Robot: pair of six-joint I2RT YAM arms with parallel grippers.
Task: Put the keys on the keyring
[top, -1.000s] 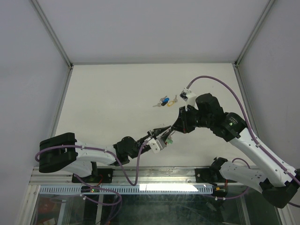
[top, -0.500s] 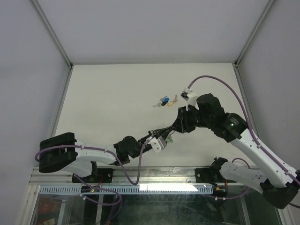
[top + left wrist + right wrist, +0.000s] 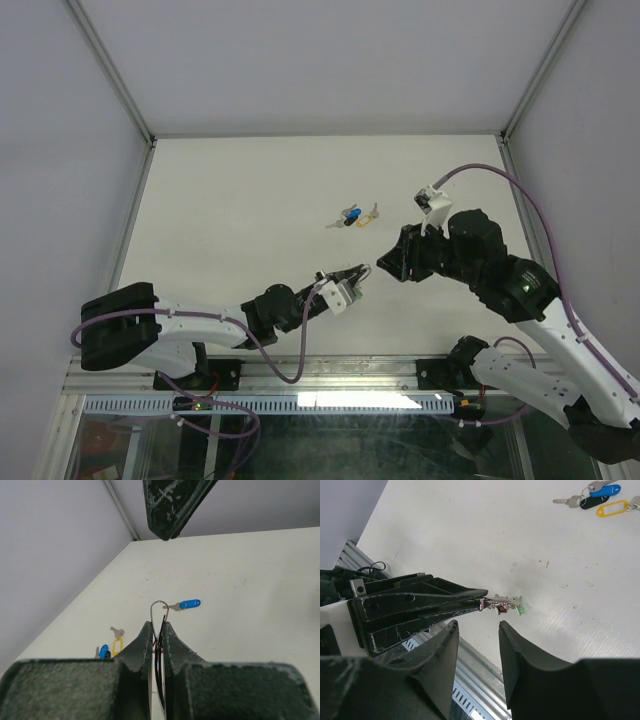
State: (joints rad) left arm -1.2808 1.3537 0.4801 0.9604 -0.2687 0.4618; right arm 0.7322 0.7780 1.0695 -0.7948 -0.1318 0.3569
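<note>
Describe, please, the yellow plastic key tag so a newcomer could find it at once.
On the white table, loose keys cluster near the middle. The yellow plastic key tag sits toward its right, the only yellow piece beside the blue-headed key and black tag.

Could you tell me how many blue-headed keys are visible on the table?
2. One blue-headed key lies beside the yellow tag; a second blue-headed key lies alone past the keyring pinched in the left hand. Others may be hidden.

The keys [image 3: 352,216] lie mid-frame on the table [image 3: 230,200]; below them, the keyring [image 3: 365,271] sits in the left gripper [image 3: 357,275].
</note>
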